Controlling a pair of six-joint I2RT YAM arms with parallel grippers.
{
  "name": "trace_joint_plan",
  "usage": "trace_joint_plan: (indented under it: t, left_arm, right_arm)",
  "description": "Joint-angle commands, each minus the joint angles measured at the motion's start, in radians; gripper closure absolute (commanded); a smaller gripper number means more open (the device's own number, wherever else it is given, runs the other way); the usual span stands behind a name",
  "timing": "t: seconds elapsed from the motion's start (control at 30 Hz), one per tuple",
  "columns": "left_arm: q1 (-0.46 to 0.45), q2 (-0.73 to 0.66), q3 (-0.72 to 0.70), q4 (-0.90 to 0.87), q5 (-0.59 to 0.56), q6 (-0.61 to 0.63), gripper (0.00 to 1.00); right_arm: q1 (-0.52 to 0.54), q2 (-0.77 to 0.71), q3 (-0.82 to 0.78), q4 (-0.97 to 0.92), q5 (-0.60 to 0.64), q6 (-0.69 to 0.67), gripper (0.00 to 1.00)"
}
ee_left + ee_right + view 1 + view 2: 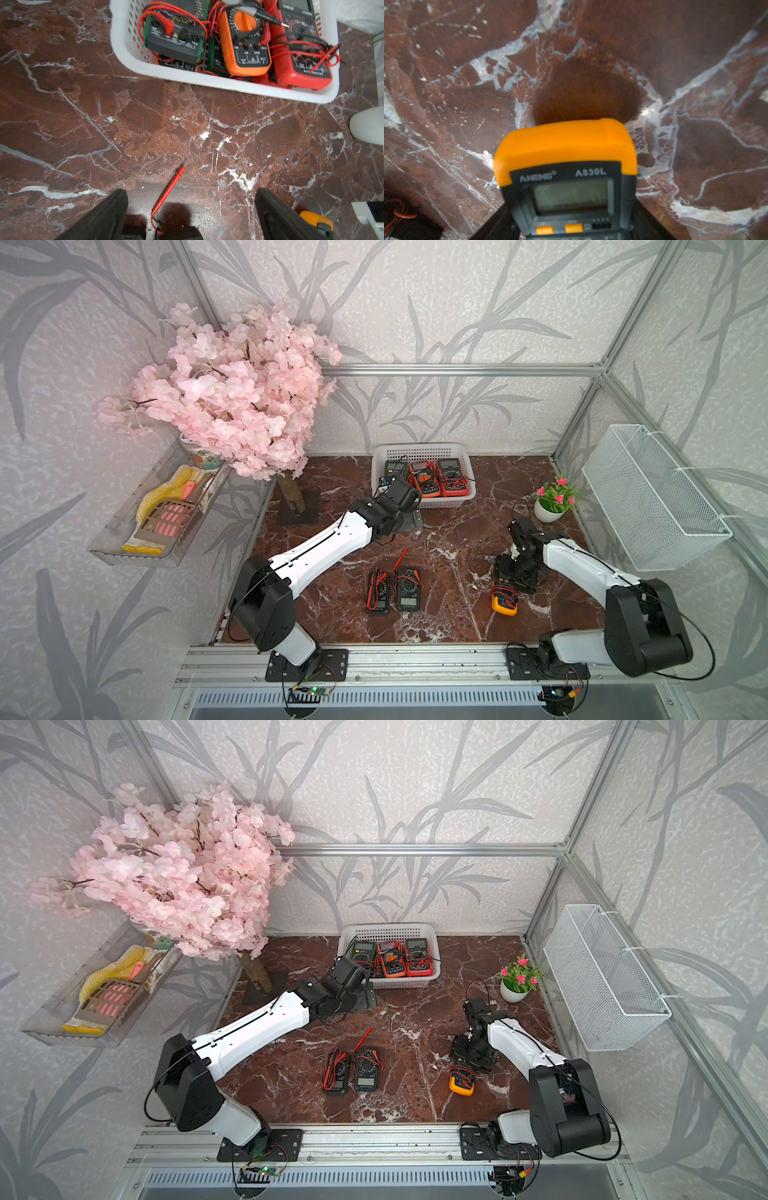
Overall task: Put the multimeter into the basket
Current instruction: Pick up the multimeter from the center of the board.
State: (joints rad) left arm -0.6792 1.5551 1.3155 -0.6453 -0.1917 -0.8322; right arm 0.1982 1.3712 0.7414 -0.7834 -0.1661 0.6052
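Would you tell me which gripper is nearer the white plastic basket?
Left. The left gripper is open just in front of the basket; the right gripper is across the table, shut on the yellow multimeter.

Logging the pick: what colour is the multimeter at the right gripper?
The multimeter is yellow-orange with a dark face; clearest in right wrist view.

Both top views look down from high up on my whole table [457, 539]. My left wrist camera faces the basket [207, 81]; my right one sits very close to the multimeter [564, 143].
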Motion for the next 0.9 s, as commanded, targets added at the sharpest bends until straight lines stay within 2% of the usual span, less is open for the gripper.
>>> trace_joint_plan:
  t: [0.0, 0.5, 0.87]
  left_arm:
    - [0.031, -0.057, -0.032, 0.034, -0.016, -0.046, 0.00]
    - [0.119, -0.084, -0.046, 0.082, 0.060, -0.029, 0.00]
    - [0.160, -0.049, 0.020, 0.055, 0.156, 0.056, 0.00]
  right_arm:
    - [0.000, -0.004, 0.058, -0.005, -0.019, -0.002, 0.36]
    - [0.028, 0.012, 0.272, -0.046, -0.045, 0.000, 0.37]
    - [0.097, 0.103, 0.521, -0.075, -0.044, -0.015, 0.37]
